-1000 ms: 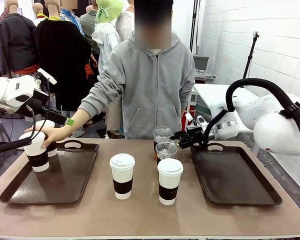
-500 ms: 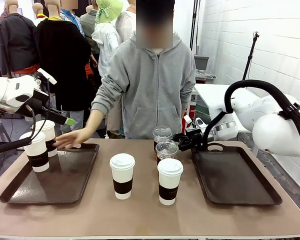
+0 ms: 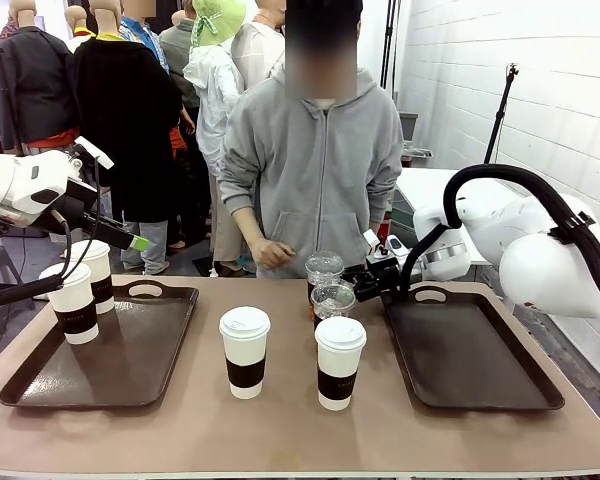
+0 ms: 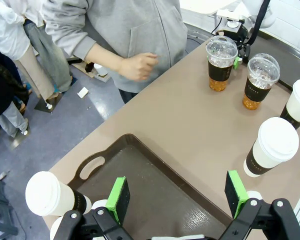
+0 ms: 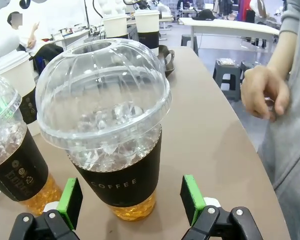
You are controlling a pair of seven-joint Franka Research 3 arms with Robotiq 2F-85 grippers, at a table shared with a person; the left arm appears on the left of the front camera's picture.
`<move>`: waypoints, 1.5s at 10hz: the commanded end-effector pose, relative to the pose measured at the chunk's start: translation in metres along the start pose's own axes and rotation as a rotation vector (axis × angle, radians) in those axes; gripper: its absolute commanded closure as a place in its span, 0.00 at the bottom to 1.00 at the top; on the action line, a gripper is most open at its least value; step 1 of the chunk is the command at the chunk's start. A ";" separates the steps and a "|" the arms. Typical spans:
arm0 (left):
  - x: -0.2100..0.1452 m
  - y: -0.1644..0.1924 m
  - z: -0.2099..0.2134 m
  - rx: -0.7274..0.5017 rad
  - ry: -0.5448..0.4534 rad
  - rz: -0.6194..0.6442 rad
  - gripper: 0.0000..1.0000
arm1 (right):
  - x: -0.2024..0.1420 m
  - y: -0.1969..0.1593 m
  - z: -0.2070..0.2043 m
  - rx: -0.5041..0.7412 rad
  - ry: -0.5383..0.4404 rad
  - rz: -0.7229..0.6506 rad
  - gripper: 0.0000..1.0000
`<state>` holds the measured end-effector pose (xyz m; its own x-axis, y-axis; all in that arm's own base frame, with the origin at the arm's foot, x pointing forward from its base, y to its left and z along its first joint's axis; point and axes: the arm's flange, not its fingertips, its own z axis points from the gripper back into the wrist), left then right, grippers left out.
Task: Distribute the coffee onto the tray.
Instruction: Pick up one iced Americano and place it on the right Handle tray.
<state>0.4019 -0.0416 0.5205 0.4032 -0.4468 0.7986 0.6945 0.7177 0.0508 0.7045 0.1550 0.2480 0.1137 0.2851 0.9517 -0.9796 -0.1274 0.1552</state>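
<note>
- Left gripper: jaws apart, holding nothing. It hangs above the left tray; in its wrist view the green pads frame bare tray floor.
- Right gripper: jaws apart, one on each side of the far clear cup. A gap shows at each pad, so there is no grip.
- Clear cups: both stand on the table between the trays, the near clear cup just beside the far one.
- Paper cups: two stand on the left tray at its far left corner. Two more stand on the table, in front of the clear cups.
- Right tray: carries no cup.
- Person's hand: held at the table's far edge, touching no cup.
</note>
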 end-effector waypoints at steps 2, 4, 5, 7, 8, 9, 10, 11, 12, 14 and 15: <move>-0.001 0.002 -0.001 -0.006 -0.001 0.007 0.00 | 0.001 -0.010 -0.004 0.017 0.020 0.002 0.00; -0.001 0.002 -0.001 -0.006 -0.001 0.007 0.00 | 0.003 -0.014 -0.006 0.018 0.015 0.012 0.00; -0.001 0.002 -0.001 -0.006 -0.001 0.007 0.00 | 0.003 -0.015 -0.007 0.014 0.011 0.019 0.00; -0.001 0.002 -0.001 -0.006 -0.001 0.007 0.00 | 0.004 -0.019 -0.011 0.021 0.004 0.022 0.00; -0.001 0.002 -0.001 -0.006 -0.001 0.007 0.00 | 0.005 -0.020 -0.013 0.027 0.006 0.021 0.00; -0.001 0.002 -0.001 -0.006 -0.001 0.007 0.00 | 0.005 -0.023 -0.016 0.035 0.004 0.015 0.00; -0.001 0.002 -0.001 -0.006 -0.001 0.007 0.00 | 0.004 -0.022 -0.017 0.040 0.007 0.015 0.00; -0.001 0.002 -0.001 -0.006 -0.001 0.007 0.00 | 0.004 -0.022 -0.019 0.063 0.004 0.015 0.00; -0.001 0.002 -0.001 -0.006 -0.001 0.007 0.00 | 0.003 -0.022 -0.021 0.085 0.008 0.015 0.00; -0.001 0.002 -0.001 -0.006 -0.001 0.007 0.00 | 0.002 -0.021 -0.020 0.090 0.013 0.007 0.00; -0.001 0.002 -0.001 -0.006 -0.001 0.007 0.00 | 0.002 -0.019 -0.018 0.102 0.004 0.008 0.00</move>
<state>0.4019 -0.0416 0.5205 0.4032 -0.4468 0.7986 0.6945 0.7176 0.0509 0.7103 0.1754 0.2389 0.0914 0.2827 0.9548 -0.9660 -0.2078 0.1540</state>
